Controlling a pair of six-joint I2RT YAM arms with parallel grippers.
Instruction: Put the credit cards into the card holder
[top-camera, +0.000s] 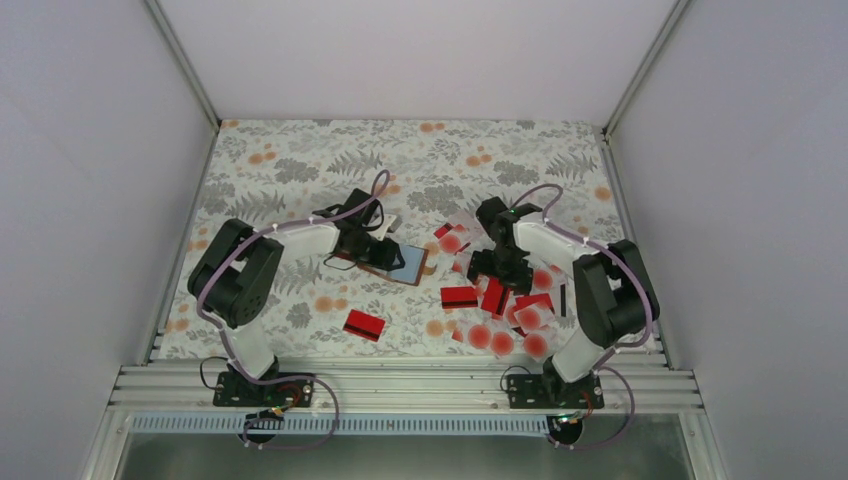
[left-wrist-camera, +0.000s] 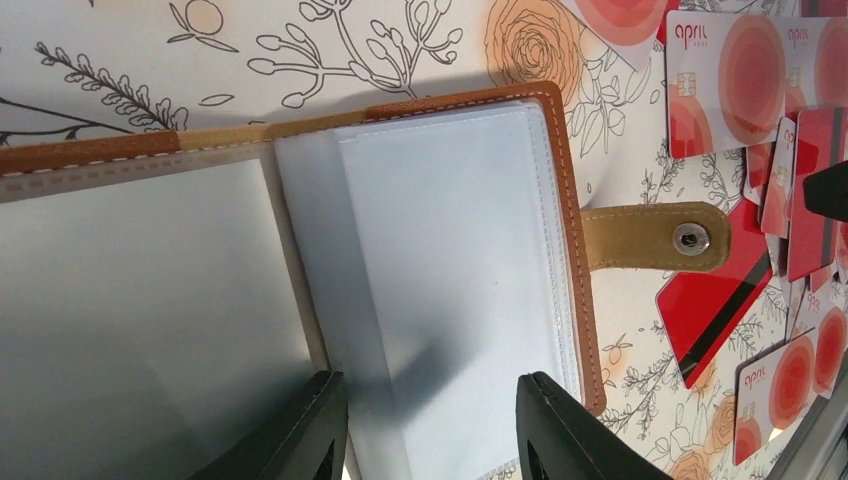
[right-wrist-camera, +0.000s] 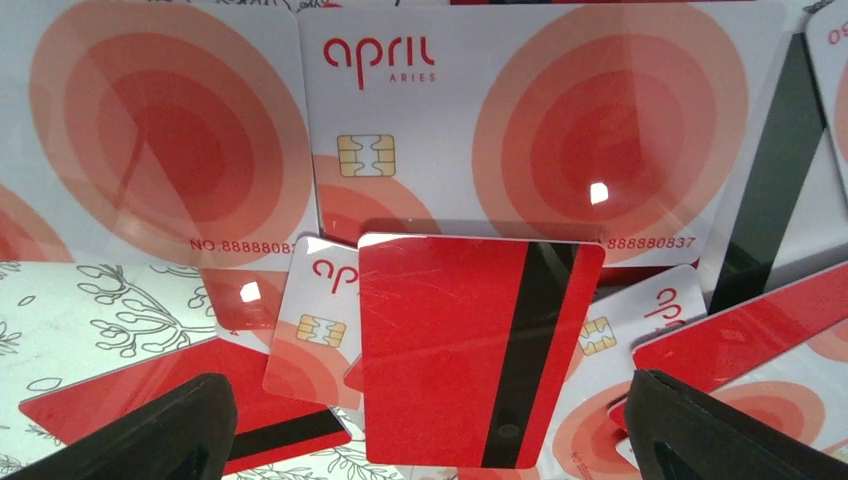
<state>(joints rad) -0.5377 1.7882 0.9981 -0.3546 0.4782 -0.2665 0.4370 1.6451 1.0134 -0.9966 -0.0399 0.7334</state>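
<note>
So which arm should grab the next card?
Right, probably. Its open end effector hangs just over the cards, a red card between its fingers. The left end effector is over the open holder, away from the pile.

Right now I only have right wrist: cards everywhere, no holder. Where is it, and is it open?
Observer: The card holder lies open, left of the card pile.
Operator: Left claw on it?
Observer: The left claw hangs over its pale inside, fingers apart; whether it touches, I cannot tell.
Operator: Any strays?
Observer: One red card lies alone, nearer the left arm's base than the holder is.
</note>
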